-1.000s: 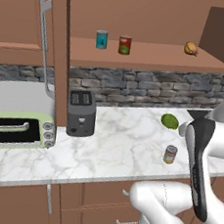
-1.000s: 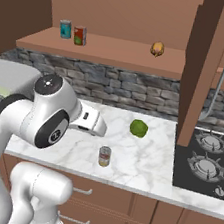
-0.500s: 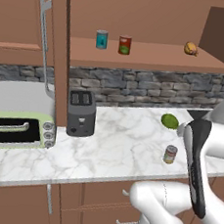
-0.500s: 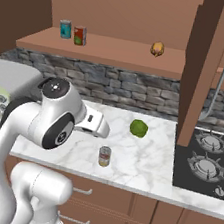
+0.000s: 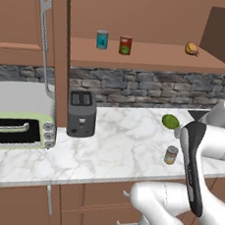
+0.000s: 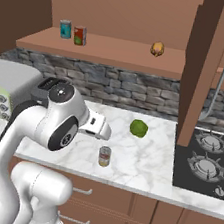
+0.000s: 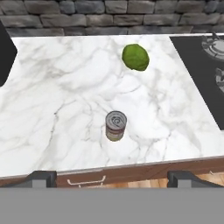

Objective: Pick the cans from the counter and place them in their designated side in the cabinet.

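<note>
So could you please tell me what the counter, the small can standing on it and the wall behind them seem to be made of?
The counter looks like polished white marble, going by its grey veins. The can looks like metal with a printed cream and red label: its lid is silvery and ringed. The wall looks like rough grey stone, laid in uneven blocks with dark joints. All of it is rendered, so these are looks only.

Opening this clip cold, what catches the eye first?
A small cream-yellow tin with a silvery lid stands alone on the white marble counter, a round green fruit behind it. Up on the brown wooden shelf, a red can stands beside a teal-blue can.
</note>
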{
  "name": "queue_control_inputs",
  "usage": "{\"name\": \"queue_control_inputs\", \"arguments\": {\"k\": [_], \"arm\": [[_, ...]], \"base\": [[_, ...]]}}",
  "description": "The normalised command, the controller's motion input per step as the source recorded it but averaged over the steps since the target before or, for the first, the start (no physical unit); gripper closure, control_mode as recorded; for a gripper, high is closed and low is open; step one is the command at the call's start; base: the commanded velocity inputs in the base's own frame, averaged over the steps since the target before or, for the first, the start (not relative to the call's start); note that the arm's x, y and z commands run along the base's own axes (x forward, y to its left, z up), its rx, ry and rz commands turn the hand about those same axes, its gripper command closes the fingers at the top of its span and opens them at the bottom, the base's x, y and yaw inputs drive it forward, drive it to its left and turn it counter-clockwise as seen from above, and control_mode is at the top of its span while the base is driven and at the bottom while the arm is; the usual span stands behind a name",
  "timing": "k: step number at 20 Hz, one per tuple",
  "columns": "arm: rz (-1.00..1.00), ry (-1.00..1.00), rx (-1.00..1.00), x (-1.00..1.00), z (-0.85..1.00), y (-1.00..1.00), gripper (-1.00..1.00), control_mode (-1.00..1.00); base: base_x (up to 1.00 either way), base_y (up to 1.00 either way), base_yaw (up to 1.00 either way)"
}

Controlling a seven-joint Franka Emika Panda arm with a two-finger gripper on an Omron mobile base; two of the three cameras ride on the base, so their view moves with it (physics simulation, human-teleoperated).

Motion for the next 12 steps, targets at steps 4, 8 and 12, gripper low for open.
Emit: {"name": "queue_control_inputs", "arguments": {"k": [4, 8, 12], "arm": [[0.00, 0.00, 0.00, 0.13, -0.21, -0.06, -1.00, -1.00], [0.00, 0.00, 0.00, 0.13, -0.23, -0.05, -1.00, -1.00], [0.00, 0.00, 0.00, 0.13, -0.19, -0.03, -1.00, -1.00]], "base": [[0.00, 0.00, 0.00], [0.00, 0.00, 0.00], [0.00, 0.00, 0.00]]}}
